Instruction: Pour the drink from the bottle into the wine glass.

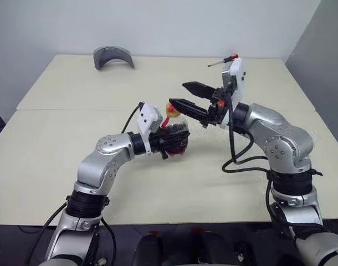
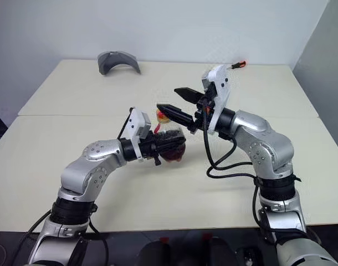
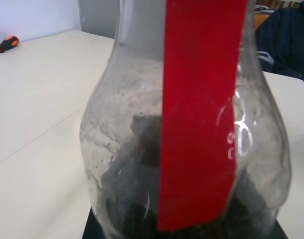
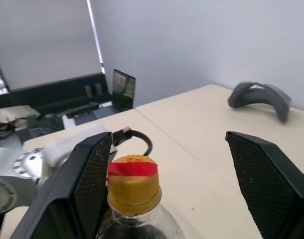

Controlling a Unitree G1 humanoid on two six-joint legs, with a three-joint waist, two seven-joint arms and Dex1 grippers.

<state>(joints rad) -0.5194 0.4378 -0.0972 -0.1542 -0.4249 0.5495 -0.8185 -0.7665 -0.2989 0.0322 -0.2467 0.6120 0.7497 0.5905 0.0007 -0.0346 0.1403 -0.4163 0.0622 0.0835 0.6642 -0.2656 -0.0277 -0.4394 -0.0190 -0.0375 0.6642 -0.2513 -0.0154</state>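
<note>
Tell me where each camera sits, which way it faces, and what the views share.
Head, both eyes: looks forward and down over the table; both arms show, the left gripper shut on the bottle, the right gripper open.
Left wrist: looks along its gripper at the bottle's red label.
Right wrist: looks between its fingers at the yellow cap.
Shared: the bottle, the screwdriver, the grey object.

I'm working in what looks like a lab or office room: two plain cream tables (image 1: 158, 183) pushed together against a bare white wall (image 1: 158, 22), a screwdriver (image 1: 223, 60) and a grey headset (image 1: 113, 56) left lying out, and a laptop (image 4: 123, 88) on a cluttered desk behind.
</note>
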